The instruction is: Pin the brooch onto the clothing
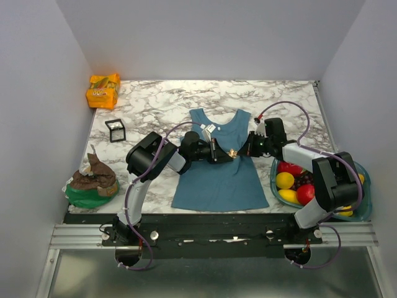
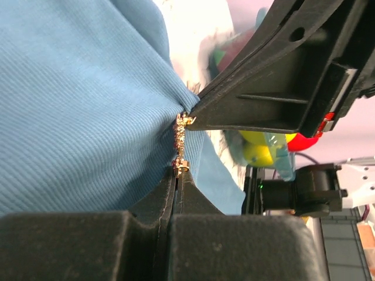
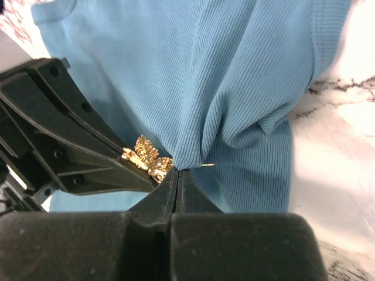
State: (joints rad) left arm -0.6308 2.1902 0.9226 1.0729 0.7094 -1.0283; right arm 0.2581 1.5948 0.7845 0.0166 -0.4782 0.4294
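Observation:
The teal-blue tank top point(image 1: 220, 180) lies flat mid-table, neck away from me. The tiny brooch point(image 1: 233, 153) sits at its right chest, between both grippers, and looks gold from these sides. My left gripper point(image 1: 228, 154) reaches in from the left, shut on the brooch's end point(image 2: 179, 165). My right gripper point(image 1: 240, 153) comes from the right, shut on a raised fold of the fabric point(image 3: 234, 88). In the right wrist view the brooch point(image 3: 146, 157) lies beside my shut right gripper point(image 3: 177, 171), and a thin pin tip point(image 3: 208, 165) pokes out of the fold.
A clear bowl point(image 1: 366, 195) of fruit stands at the right, under the right arm. A small black-framed clear box point(image 1: 115, 129) and an orange snack packet point(image 1: 103, 90) are at the back left. A green and brown bag point(image 1: 92, 181) lies front left.

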